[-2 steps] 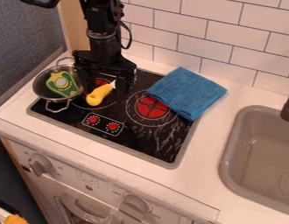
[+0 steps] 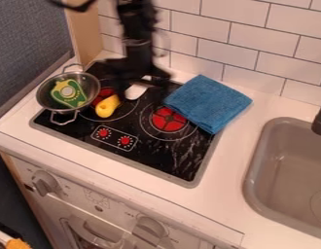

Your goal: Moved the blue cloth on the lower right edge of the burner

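Now the arm is swinging toward three o'clock, bringing the end effector (image 2: 143, 91) closer to the blue cloth (image 2: 208, 103), its fingers apart and seemingly gripping nothing. That shift is looking like an approach for a grasp. The cloth is still lying at two o'clock from the right-hand burner (image 2: 169, 119), straddling the stovetop (image 2: 185, 164) edge and the table (image 2: 231, 146). The job is still waiting, probably needing a grip and a slide toward five o'clock.

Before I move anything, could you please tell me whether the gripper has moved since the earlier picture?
Yes. The gripper has shifted toward the picture's right, nearer the blue cloth, judged against the fixed right-hand burner.
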Controlling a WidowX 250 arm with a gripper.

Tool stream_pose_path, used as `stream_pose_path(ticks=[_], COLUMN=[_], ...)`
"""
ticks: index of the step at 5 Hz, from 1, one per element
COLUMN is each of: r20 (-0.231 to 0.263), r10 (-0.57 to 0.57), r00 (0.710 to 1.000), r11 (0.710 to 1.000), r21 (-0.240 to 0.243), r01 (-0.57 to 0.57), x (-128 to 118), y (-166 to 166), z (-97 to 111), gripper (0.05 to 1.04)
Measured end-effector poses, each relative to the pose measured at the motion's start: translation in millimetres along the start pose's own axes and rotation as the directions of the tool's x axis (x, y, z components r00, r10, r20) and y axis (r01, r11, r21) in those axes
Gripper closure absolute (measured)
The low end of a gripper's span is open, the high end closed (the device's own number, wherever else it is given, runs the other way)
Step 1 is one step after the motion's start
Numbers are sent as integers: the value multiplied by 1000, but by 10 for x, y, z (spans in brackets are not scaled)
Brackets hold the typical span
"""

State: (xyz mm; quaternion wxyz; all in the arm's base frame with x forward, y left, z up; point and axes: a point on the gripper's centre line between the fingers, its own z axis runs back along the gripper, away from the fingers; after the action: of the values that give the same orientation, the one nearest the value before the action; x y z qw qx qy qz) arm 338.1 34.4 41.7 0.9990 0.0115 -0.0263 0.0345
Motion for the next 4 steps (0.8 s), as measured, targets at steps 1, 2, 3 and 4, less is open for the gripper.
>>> stream_pose_path(ticks=[1,2,3,4], r20=[19,39,15,4], r10=[-31,-64,-81,-76], r00=[999,997,997,997], r11=[1000,998,997,997], r21=[-1,0,6,6], r01=[31,65,81,76], x=[222,443,543,570], y=[-311,-590,-727,-717], z=[-8,-60,-224,-300], gripper=[83,83,83,83])
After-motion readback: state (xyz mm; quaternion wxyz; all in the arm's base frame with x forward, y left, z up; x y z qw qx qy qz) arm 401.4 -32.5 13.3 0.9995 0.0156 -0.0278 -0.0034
